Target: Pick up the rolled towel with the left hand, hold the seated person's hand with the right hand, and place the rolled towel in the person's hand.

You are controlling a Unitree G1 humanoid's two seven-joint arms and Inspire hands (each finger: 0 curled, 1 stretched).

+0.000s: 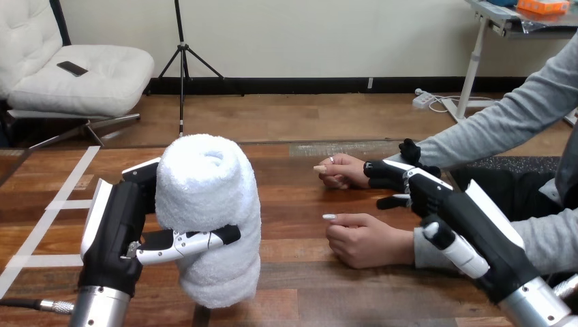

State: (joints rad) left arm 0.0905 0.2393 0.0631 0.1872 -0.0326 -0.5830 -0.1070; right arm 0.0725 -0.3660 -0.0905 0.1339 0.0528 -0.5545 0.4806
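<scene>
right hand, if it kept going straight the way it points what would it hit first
Probably the person's farther hand: the right hand points at its wrist, seemingly touching it; depth is unclear.

Left hand [114, 228] raised, fingers [184, 243] curled; right hand [417, 191] forward, fingers open.

free: table [293, 204] mid-strip | left: rolled towel [208, 211] | right: person's near hand [368, 240], far hand [344, 170]

The rolled towel [208, 204] hides fingers of the left hand [112, 231]; the person's sleeves [504, 122] run off the right edge.
</scene>
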